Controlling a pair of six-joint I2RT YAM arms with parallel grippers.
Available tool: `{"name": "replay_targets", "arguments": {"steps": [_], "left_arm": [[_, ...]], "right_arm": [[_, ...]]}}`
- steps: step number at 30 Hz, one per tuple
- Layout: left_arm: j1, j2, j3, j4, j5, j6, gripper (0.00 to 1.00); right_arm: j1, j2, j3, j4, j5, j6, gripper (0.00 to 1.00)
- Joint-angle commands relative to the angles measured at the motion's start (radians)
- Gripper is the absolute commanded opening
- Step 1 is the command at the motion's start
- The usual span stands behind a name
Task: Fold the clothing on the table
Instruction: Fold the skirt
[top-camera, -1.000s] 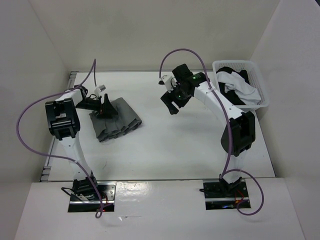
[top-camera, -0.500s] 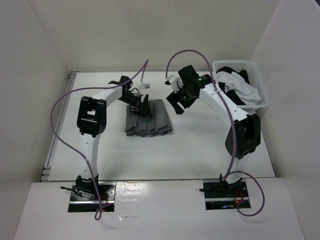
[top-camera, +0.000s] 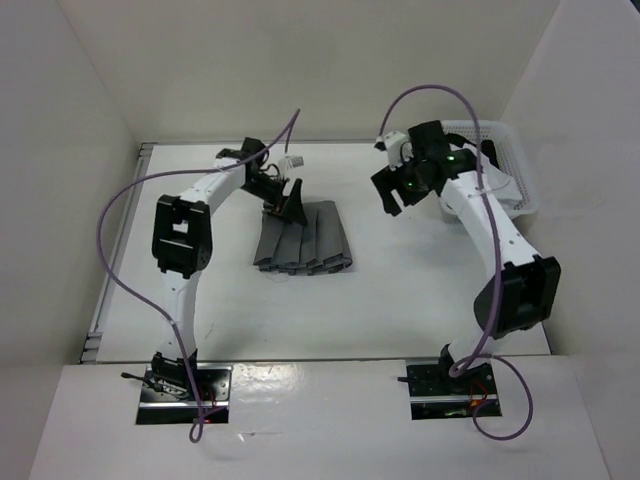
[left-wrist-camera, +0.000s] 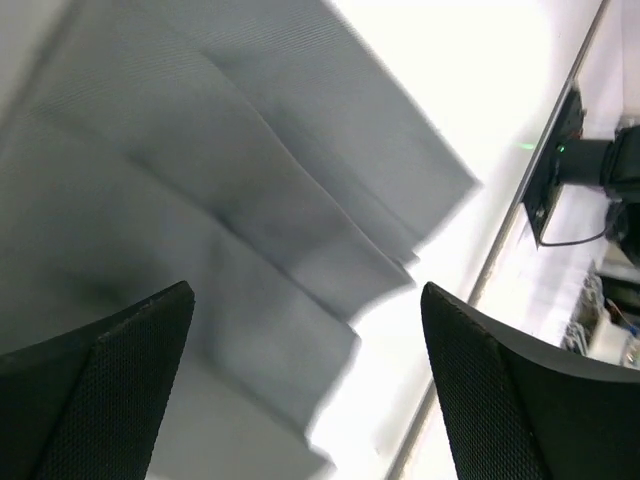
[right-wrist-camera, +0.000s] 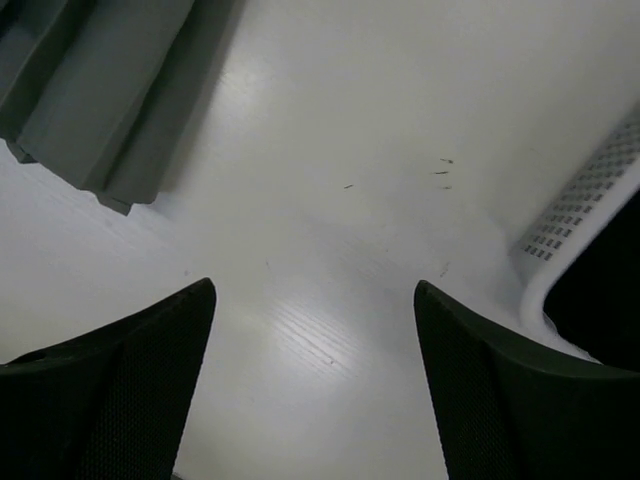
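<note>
Since the arm bases sit at the bottom of the overhead frame, bare worktop comes first. Further in, left of centre, the grey skirt lies flat, its pleats running near to far and its near edge stepped where they overlap. Over it reaches the left arm: the left jaws hang wide open above the skirt's far edge, at its upper left corner. In that wrist view pleated fabric fills the gap between them, though whether they touch it is unclear. On the right arm, the right jaws are also wide and hold nothing. They hover over bare worktop right of the skirt and apart from it, beside the white basket at the upper right. The left side is plainly nearer, but both open hands are lifting away, so the skirt probably stays as it is.
</note>
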Motion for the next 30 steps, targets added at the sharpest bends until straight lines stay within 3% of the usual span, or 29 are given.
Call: {"name": "replay_targets", "arguments": {"steps": [1,4,7,14,19,22,30], "left_arm": [[0.064,-0.250,0.113,-0.104,-0.035,0.008,1.00],[0.147,-0.370,0.181,-0.177,-0.056,0.020,1.00],[0.280,-0.499,0.132,-0.211,-0.079,0.054,1.00],[0.595,-0.991,-0.590,0.153,-0.410,0.054,1.00],[0.730,-1.078,-0.849,0.207,-0.400,0.018,1.00],[0.776,-1.078,-0.831,0.235,-0.388,-0.019,1.00],[0.804,-1.068,-0.867,0.286,-0.399,-0.009,1.00]], "right_arm": [[-0.116,-0.137,-0.033,0.033,-0.040,0.005,0.86],[-0.248,-0.232,-0.114,0.062,-0.086,0.016,0.88],[-0.346,-0.330,-0.243,0.137,-0.087,0.038,0.88],[-0.595,-0.577,-0.504,0.281,-0.106,0.131,0.94],[-0.684,-0.625,-0.599,0.358,-0.119,0.176,0.94],[-0.758,-0.656,-0.658,0.372,-0.232,0.162,0.94],[-0.776,-0.656,-0.658,0.372,-0.215,0.162,0.96]]}}
